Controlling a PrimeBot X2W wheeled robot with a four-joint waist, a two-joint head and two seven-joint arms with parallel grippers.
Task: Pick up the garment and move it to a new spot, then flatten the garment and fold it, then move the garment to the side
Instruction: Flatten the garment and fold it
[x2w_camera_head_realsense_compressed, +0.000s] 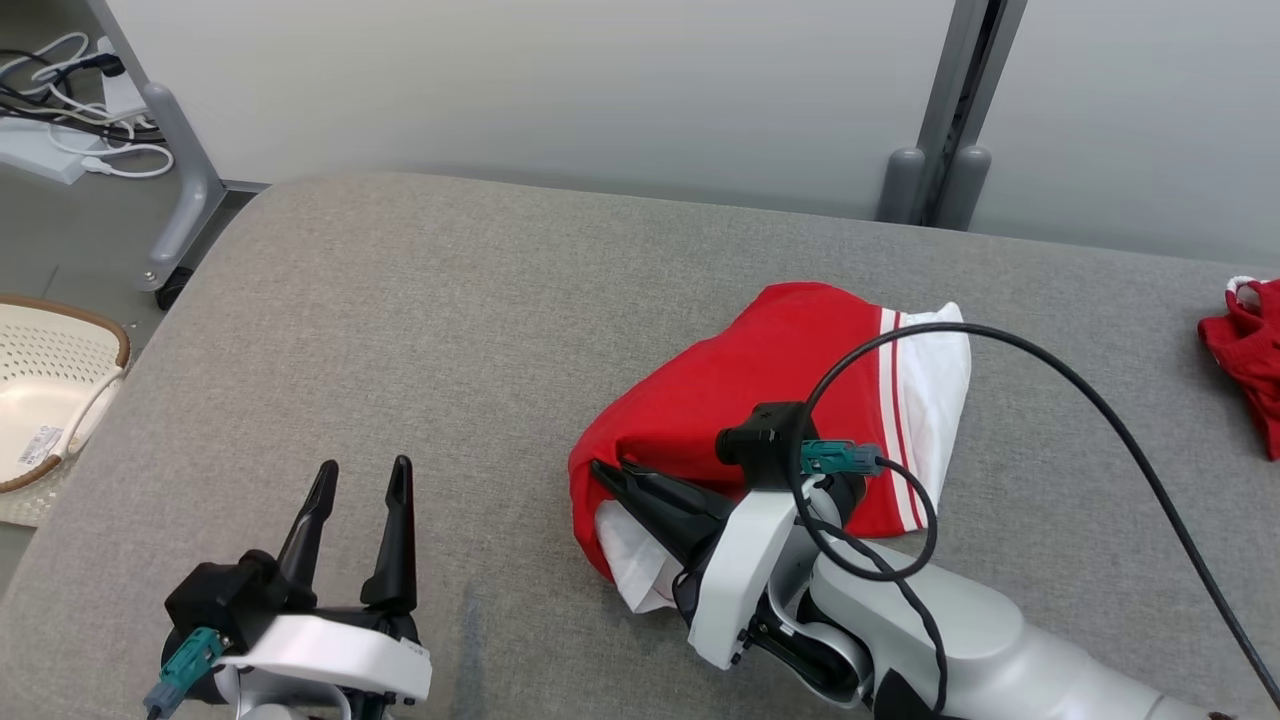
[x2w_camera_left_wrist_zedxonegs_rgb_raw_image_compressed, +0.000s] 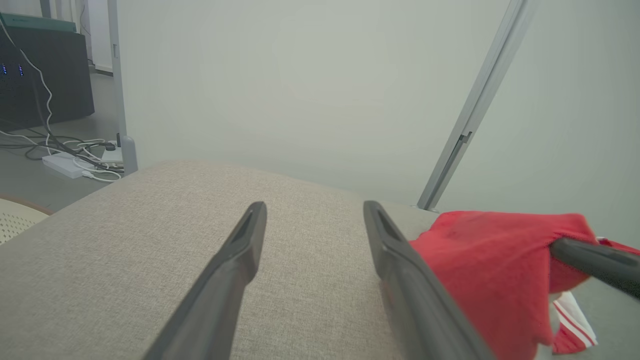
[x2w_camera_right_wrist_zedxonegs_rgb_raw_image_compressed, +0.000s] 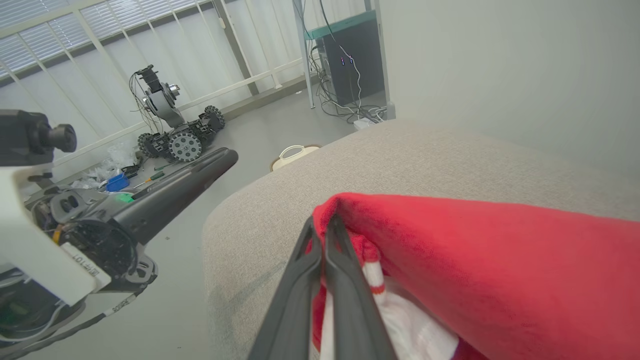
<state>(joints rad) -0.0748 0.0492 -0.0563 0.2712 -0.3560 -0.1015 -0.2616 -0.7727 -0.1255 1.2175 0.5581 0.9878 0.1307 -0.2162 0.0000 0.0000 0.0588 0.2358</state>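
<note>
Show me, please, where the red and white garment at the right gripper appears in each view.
Head view: the garment lies right of centre, on the grey table.
Left wrist view: lower right, reaching the right edge.
Right wrist view: lower right, from the centre to the right edge.
Shared landmark: the right gripper, shut on the garment's edge.
</note>
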